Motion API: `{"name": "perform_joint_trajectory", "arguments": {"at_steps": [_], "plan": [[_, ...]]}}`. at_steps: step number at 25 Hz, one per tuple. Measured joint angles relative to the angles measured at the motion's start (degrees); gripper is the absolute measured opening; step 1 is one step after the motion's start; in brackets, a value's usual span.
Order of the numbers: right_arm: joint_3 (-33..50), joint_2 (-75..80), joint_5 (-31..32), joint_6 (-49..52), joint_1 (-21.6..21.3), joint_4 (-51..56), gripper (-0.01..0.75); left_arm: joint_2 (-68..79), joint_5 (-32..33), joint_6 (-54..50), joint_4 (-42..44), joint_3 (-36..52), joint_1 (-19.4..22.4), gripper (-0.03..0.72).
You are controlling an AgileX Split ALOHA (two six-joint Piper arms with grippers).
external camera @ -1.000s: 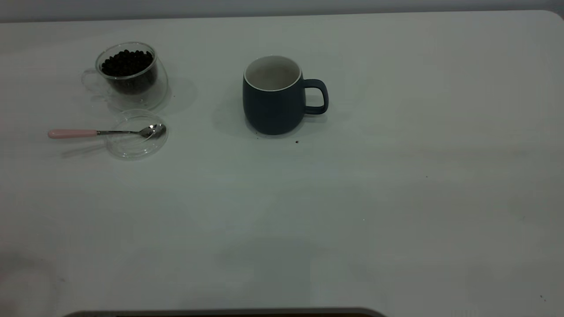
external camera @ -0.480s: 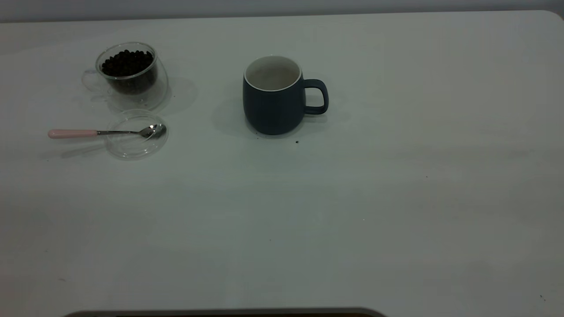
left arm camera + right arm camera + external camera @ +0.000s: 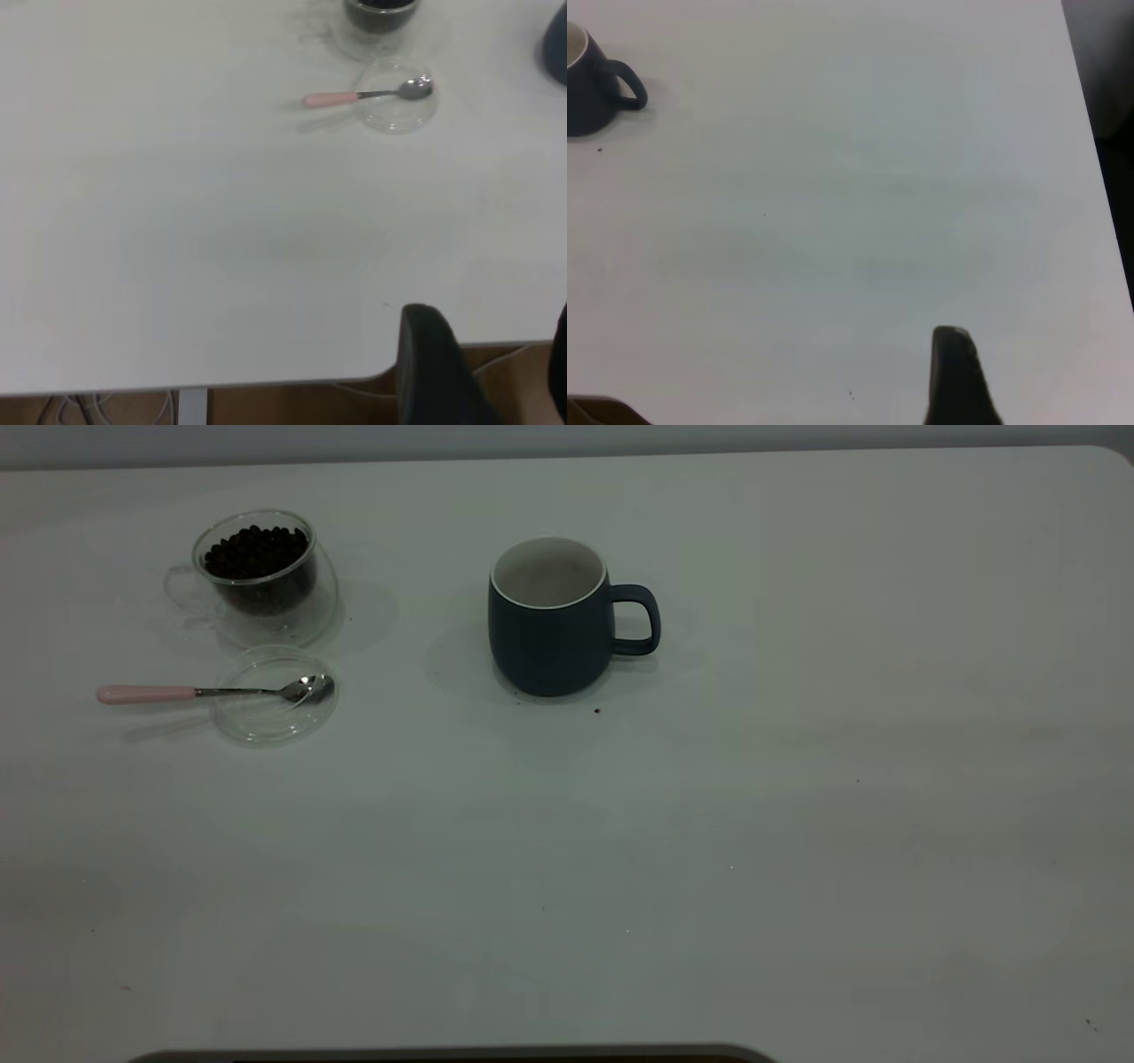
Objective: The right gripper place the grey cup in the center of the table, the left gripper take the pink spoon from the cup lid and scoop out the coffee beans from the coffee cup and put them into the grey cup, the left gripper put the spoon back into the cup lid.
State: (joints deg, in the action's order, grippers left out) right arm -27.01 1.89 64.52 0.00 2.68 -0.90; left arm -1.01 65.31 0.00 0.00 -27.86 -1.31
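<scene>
Tabletop (image 3: pixel 797 824): white, smooth, likely slick under glass and glazed ware.

Grey cup (image 3: pixel 549 620): we find it upright near the tabletop's middle, handle turned away from the glass cup. We judge it ceramic, stiff, fairly heavy, chip-prone; the handle or rim wall looks the safest hold. Its inside looks empty as far as we can see.

Glass cup (image 3: pixel 261 576): well apart from the grey cup, full of dark coffee beans. Thin glass, fragile and slippery; better not to bump it with the spoon.

Cup lid (image 3: pixel 275 700): clear, lies flat just beside the glass cup. Light, we expect it to skid if nudged.

Pink spoon (image 3: pixel 213 691): bowl rests in the lid, pink handle juts out over the tabletop, away from the grey cup. Light, stiff, thin; we would pinch the pink handle.

Left claw (image 3: pixel 478 372) and right claw (image 3: pixel 957 381): only a dark finger of each shows, far from the grey cup; both are partly open.
</scene>
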Motion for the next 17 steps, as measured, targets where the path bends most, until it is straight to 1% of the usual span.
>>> {"name": "perform_joint_trajectory", "arguments": {"at_steps": [4,17], "plan": [[0.0,0.0,0.0,0.0,0.0,0.0,0.506,0.0,0.0,0.0,-0.3,0.0,1.0,0.38],[0.0,0.0,0.0,0.0,0.0,0.0,0.506,0.0,0.0,0.0,-0.3,0.0,1.0,0.38]]}}
